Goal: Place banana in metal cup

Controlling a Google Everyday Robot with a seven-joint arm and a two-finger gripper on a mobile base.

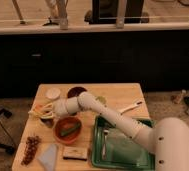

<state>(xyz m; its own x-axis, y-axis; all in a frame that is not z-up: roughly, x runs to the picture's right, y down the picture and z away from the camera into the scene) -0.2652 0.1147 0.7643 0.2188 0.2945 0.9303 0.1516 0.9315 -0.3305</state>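
My gripper [52, 110] is over the left part of the wooden table [115, 95], at the end of the white arm that reaches in from the lower right. It is shut on the pale yellow banana [39, 110], which sticks out to the left of it. The small grey metal cup [48, 122] stands just below and in front of the gripper, left of the orange bowl. The banana hangs just above the cup's rim, partly hiding it.
An orange bowl [68, 131] holding a green vegetable [69, 132] is right of the cup. A dark maroon bowl [76, 92] and a small white dish [53, 93] stand behind. A green tray [122, 147] is front right. Grapes [30, 149], a pale cloth [49, 156] and a white utensil [130, 107] lie around.
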